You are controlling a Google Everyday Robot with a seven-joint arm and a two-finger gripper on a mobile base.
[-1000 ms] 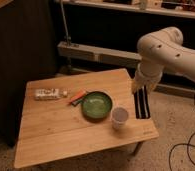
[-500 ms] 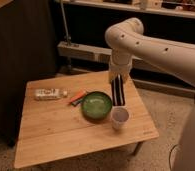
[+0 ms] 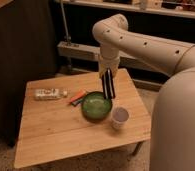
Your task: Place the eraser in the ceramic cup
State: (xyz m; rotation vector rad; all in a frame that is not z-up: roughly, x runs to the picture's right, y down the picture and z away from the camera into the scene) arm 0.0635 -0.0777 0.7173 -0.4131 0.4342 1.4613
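The eraser (image 3: 109, 85), a long black block with a pale stripe, hangs upright from my gripper (image 3: 107, 73), which is shut on its top end. It hangs over the far right rim of the green bowl (image 3: 95, 106). The ceramic cup (image 3: 120, 117), small, pale and handleless, stands on the wooden table (image 3: 56, 130) to the right of the bowl, in front of and slightly right of the eraser's lower end. The arm (image 3: 141, 42) reaches in from the right.
A white clear-wrapped packet (image 3: 48, 93) lies at the table's far left. A thin orange marker (image 3: 77, 96) lies just left of the bowl. A dark cabinet stands at the left and a shelf with a metal rail (image 3: 81, 50) behind the table.
The arm has swung left with the eraser, from right of the cup to over the bowl's far rim.
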